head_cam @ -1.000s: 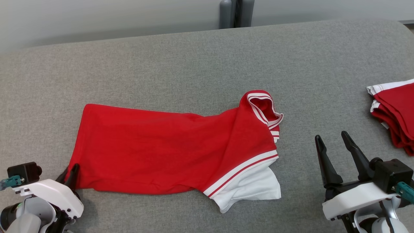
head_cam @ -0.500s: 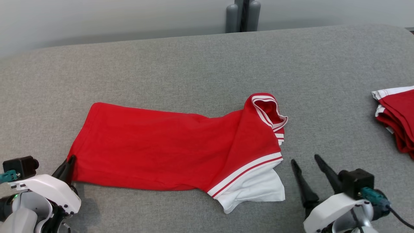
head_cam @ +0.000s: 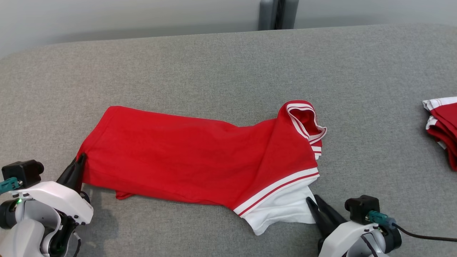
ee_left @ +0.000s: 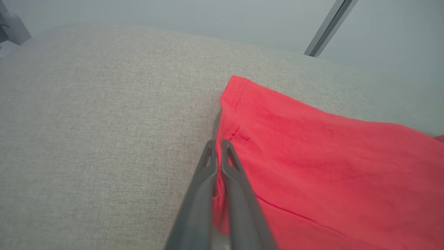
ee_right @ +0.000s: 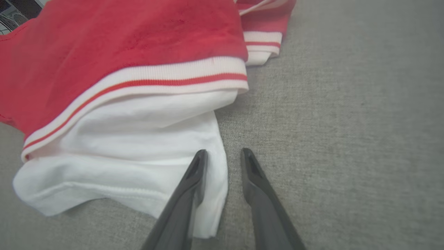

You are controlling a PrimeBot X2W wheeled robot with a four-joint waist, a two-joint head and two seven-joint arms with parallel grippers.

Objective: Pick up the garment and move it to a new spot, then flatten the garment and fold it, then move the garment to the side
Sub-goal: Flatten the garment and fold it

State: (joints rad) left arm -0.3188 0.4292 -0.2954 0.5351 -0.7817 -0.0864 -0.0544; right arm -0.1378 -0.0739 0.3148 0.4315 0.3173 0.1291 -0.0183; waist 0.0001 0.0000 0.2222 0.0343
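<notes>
A red garment [head_cam: 192,157] with striped trim and a white sleeve [head_cam: 282,210] lies folded lengthwise across the grey padded surface [head_cam: 214,64]. At its left end, my left gripper [head_cam: 79,162] is shut on the hem corner. The left wrist view has red cloth [ee_left: 329,156] pinched between that gripper's [ee_left: 216,146] closed fingers. My right gripper [head_cam: 314,203] is open at the sleeve's right edge. In the right wrist view the white sleeve [ee_right: 138,139] has its edge between that gripper's [ee_right: 223,152] spread fingers, the left finger lying over the cloth.
A stack of folded red and white garments [head_cam: 442,132] sits at the right edge of the surface. A grey post [head_cam: 276,14] stands behind the far edge. Bare grey surface stretches behind and to the right of the garment.
My right gripper has moved left and toward me, from open space to the white sleeve's edge. The left gripper has closed on the hem corner, which has risen slightly. The camera has shifted.
</notes>
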